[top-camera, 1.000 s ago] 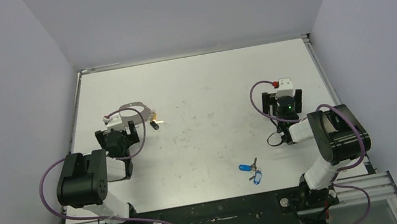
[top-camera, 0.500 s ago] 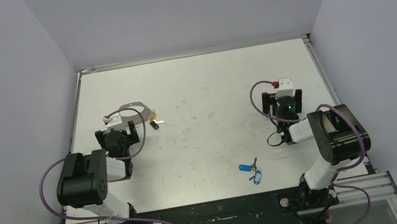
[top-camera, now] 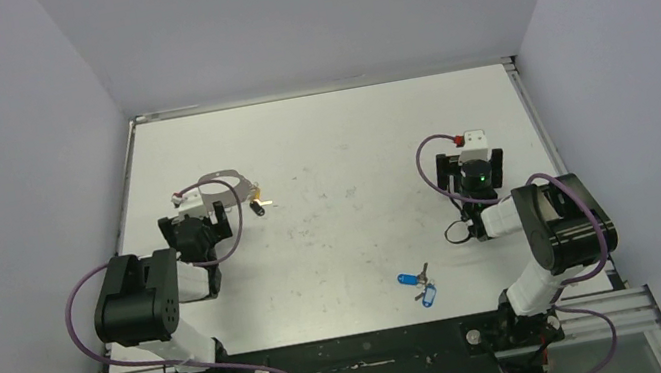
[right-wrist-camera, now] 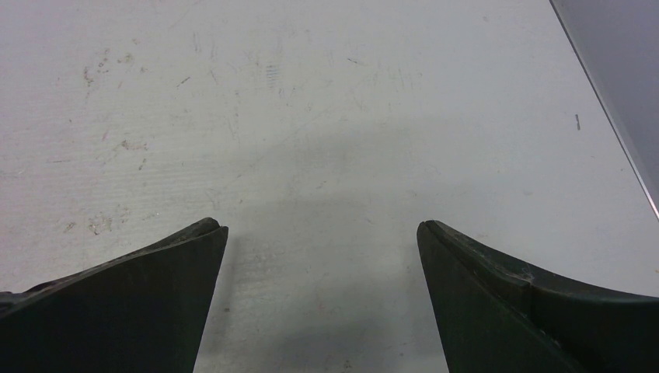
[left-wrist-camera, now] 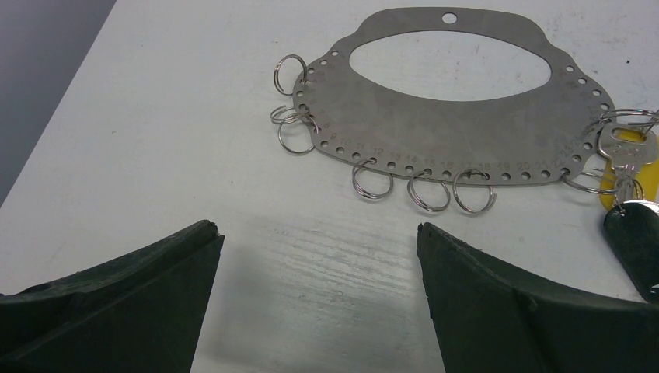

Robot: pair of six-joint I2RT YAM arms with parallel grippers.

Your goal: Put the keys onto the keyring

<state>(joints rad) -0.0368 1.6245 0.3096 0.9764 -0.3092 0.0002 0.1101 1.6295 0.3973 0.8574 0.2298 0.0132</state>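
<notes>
The keyring (left-wrist-camera: 451, 116) is a flat silvery plate with an oval hole and several small split rings along its edge; from above it looks like a thin hoop (top-camera: 222, 180). It lies just beyond my left gripper (left-wrist-camera: 319, 229), which is open and empty (top-camera: 196, 207). A silvery key, a yellow tag (left-wrist-camera: 626, 155) and a black tag lie at its right end (top-camera: 258, 203). Two silvery keys (top-camera: 409, 279) with blue tags lie near the front edge. My right gripper (right-wrist-camera: 322, 225) is open and empty over bare table (top-camera: 475, 158).
The white table (top-camera: 333, 166) is walled at the back and both sides. A metal rail (top-camera: 525, 103) runs along its right edge. Purple cables loop around both arms.
</notes>
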